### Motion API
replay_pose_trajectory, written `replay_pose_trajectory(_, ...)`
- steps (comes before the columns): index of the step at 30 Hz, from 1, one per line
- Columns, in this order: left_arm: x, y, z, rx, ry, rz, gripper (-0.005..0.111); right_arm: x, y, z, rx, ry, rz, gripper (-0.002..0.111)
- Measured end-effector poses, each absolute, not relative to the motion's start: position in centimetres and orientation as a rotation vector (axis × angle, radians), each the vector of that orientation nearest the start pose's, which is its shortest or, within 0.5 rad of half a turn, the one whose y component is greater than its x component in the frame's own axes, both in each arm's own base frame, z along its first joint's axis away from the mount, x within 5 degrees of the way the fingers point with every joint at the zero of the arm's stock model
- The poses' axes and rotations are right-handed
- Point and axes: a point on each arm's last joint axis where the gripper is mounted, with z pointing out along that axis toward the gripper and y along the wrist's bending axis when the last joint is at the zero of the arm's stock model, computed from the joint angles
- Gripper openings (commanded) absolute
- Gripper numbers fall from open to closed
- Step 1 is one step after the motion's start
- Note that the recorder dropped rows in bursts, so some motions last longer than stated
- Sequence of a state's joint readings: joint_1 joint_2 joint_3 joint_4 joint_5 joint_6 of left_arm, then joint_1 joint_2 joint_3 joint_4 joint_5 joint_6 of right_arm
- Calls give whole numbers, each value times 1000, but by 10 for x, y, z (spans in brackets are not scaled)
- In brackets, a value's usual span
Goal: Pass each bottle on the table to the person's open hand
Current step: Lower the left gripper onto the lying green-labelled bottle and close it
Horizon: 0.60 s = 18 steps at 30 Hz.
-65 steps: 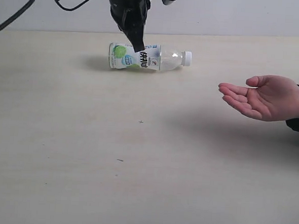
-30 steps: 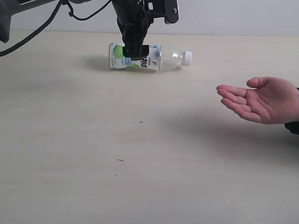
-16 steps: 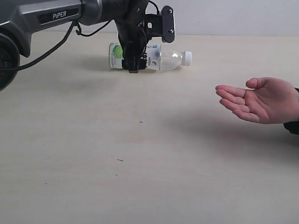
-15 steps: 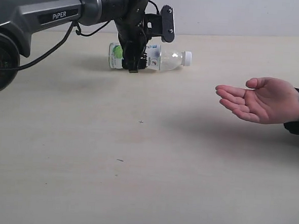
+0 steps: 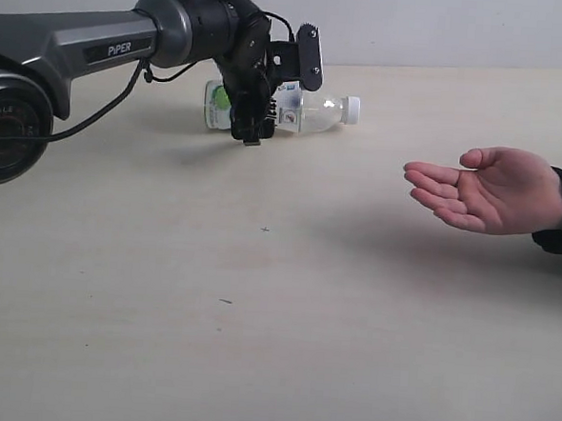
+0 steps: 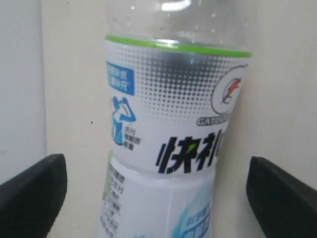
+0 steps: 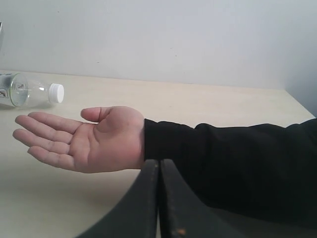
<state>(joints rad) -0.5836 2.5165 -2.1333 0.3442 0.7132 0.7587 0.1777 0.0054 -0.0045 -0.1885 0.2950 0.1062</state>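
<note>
A single clear bottle point(image 5: 316, 111) with a white cap and a white-green label lies on its side at the back of the table point(image 5: 255, 323), cap pointing right. My left gripper point(image 5: 252, 125) is down over its labelled middle, open, a finger point(image 6: 34, 191) on either side with table showing in both gaps. The left wrist view is filled by the bottle's label point(image 6: 173, 124). The person's open hand point(image 5: 487, 190) waits palm up at the right, above the table, with a black sleeve. My right gripper point(image 7: 159, 198) is shut and empty, on the near side of that hand point(image 7: 84, 139).
The black-sleeved forearm point(image 7: 233, 163) crosses right in front of the right gripper. A pale wall point(image 5: 445, 25) runs behind the table's far edge. The bottle's capped end point(image 7: 29, 91) shows at the edge of the right wrist view. No other bottles are in view.
My left arm has come down and swung in from the left, bringing the open fingers from above the bottle to either side of its label. The bottle and the hand have hardly moved.
</note>
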Motion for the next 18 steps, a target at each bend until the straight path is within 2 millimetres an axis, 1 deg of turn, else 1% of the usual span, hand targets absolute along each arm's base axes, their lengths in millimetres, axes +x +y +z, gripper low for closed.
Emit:
replay_pose_trajectory(5, 469, -285, 131, 1783, 1836, 450, 93, 55, 5, 188, -184, 1765, 26, 0)
replay_pose_trajectory(8, 470, -286, 128, 1784, 1828, 451, 93, 55, 5, 188, -184, 1765, 26, 0)
replay_pose_trajectory(9, 470, -286, 123, 1793, 1828, 456, 93, 55, 5, 188, -184, 1765, 26, 0)
replay_pose_trajectory(11, 471, -286, 120, 1800, 1828, 460, 93, 55, 5, 188, -184, 1765, 26, 0)
replay_pose_trajectory(18, 471, -287, 118, 1797, 1817, 460, 93, 55, 5, 188, -184, 1765, 26, 0)
